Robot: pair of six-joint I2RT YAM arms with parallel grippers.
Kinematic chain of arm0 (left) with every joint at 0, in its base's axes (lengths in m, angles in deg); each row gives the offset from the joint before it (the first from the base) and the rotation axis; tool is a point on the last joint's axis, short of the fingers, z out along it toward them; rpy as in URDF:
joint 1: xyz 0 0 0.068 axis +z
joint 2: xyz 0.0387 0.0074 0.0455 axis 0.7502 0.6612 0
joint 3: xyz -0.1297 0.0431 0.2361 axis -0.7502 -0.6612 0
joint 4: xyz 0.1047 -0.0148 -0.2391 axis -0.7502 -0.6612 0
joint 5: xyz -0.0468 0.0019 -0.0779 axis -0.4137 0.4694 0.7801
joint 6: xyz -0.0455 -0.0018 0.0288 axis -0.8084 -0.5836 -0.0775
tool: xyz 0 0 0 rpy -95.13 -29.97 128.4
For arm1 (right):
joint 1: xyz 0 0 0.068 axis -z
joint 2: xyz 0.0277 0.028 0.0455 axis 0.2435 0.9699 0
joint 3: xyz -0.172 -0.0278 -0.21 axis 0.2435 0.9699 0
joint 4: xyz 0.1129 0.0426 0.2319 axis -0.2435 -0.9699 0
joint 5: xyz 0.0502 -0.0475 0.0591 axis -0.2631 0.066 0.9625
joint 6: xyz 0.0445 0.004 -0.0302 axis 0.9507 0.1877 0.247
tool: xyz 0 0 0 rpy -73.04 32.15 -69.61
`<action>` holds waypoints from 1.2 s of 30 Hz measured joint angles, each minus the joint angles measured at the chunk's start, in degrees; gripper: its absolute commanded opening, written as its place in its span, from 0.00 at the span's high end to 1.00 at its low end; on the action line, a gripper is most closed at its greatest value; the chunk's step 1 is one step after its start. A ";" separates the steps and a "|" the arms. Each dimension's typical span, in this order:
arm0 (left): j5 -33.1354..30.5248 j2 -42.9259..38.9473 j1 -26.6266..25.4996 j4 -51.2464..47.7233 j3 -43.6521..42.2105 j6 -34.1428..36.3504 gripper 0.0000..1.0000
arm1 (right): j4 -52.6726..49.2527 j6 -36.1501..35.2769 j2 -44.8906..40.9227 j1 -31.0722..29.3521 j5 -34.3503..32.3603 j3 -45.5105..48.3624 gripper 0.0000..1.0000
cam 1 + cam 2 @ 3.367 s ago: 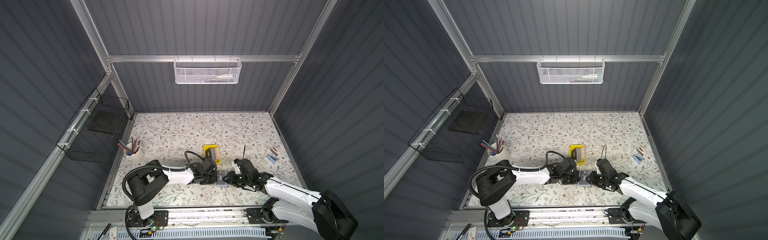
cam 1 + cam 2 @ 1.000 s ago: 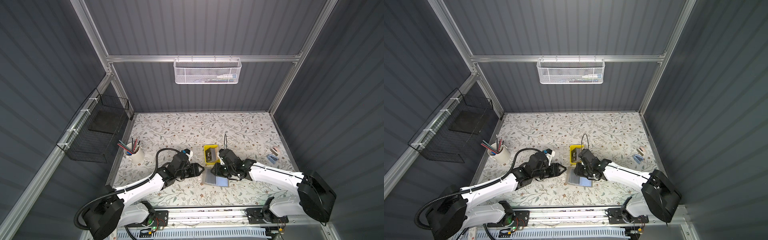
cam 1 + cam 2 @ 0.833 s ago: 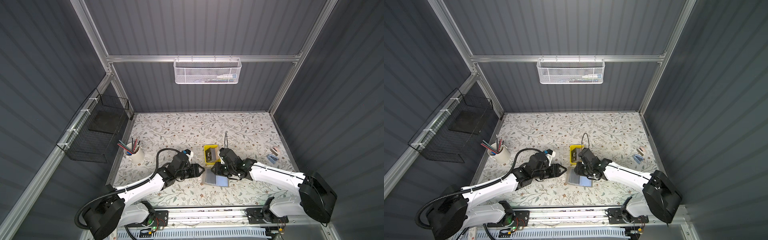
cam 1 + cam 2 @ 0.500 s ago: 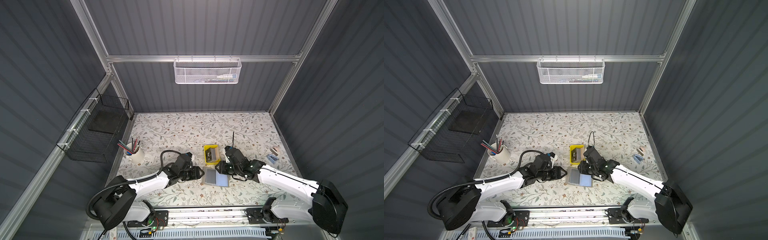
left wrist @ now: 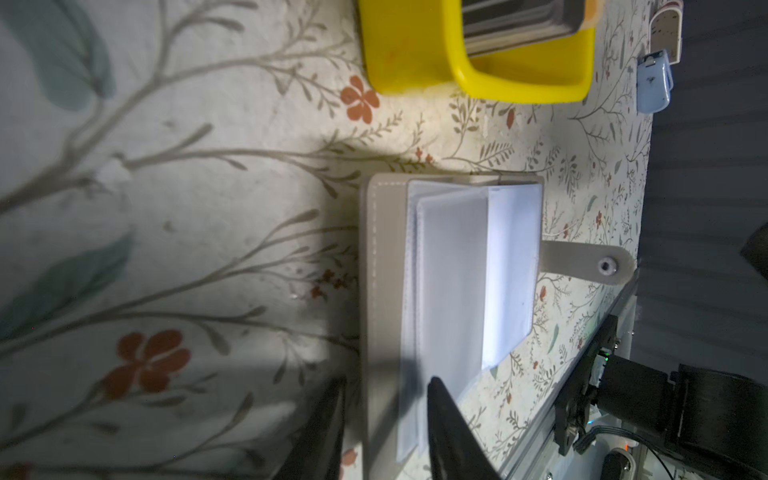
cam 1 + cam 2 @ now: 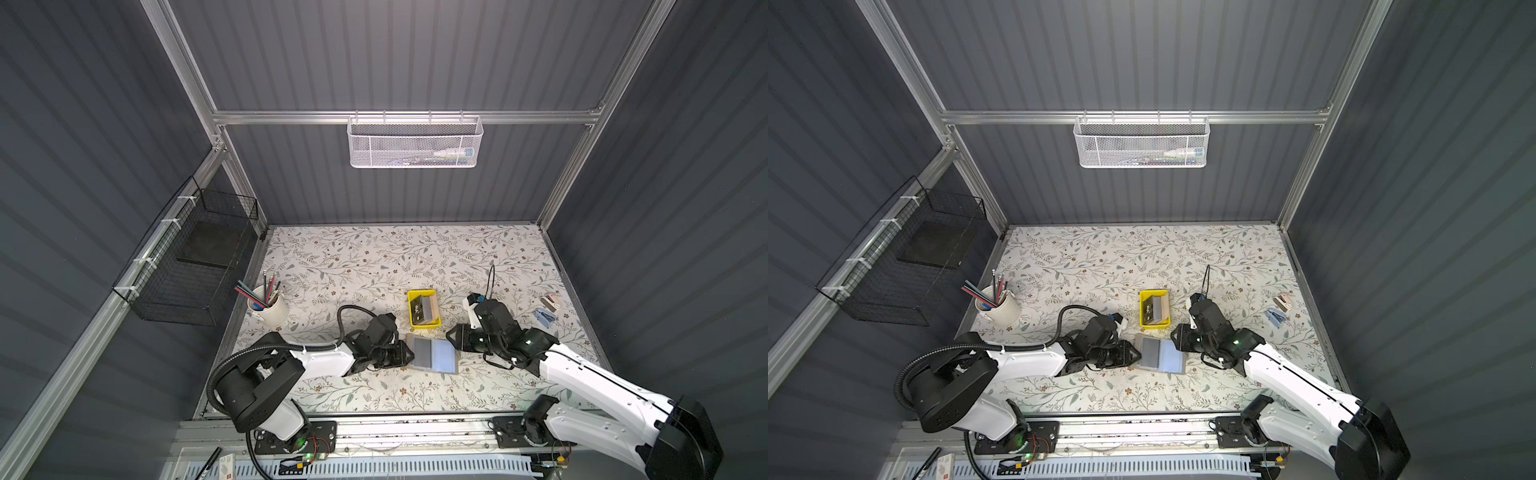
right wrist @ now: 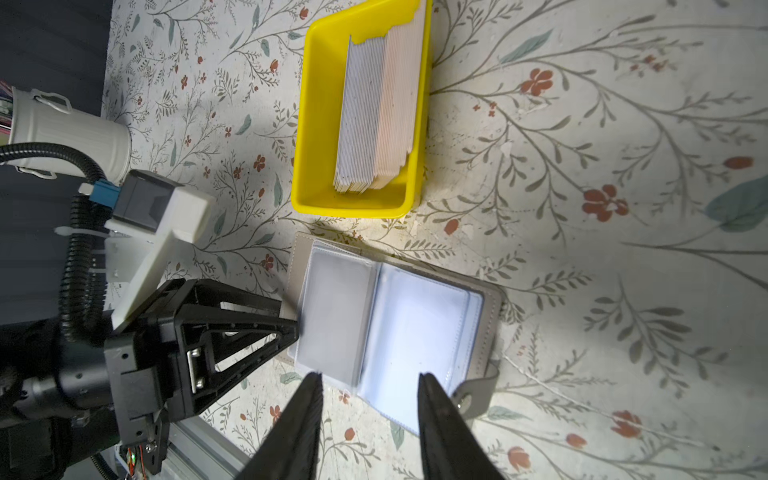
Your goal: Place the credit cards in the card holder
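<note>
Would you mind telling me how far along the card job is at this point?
Done: the card holder lies open, its sleeves showing and apparently empty. In hand: the left gripper straddles one edge of it, grip unclear; the right gripper hovers open at the opposite side, holding nothing. Left: the credit cards stand stacked in the yellow tray, so none is loaded yet.

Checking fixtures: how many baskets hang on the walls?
2: a white mesh basket on the back rail, a black wire basket on the left wall. None looks hidden.
</note>
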State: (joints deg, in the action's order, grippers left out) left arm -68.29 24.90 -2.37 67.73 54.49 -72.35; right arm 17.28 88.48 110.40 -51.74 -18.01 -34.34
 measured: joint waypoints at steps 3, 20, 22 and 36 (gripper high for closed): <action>0.00 0.07 -0.42 0.42 -0.02 -0.59 0.77 | -0.15 -0.13 -0.59 0.00 -0.44 0.28 0.64; -4.59 -3.39 -8.35 2.82 -3.61 -7.19 0.71 | -0.28 -0.07 -1.79 0.00 -1.88 1.84 0.49; -5.33 -3.98 -8.35 1.77 -3.45 -7.17 0.71 | -0.28 -0.07 -1.95 0.00 -1.84 1.84 0.49; -5.84 -3.45 -6.10 -0.04 -1.95 -6.71 0.84 | -0.37 1.03 -1.09 0.00 -1.68 1.88 0.50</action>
State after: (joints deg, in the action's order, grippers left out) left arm -74.13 21.44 -8.47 67.69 52.54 -79.06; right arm 16.91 89.51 109.31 -51.74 -19.70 -32.46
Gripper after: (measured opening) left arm 0.174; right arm 0.502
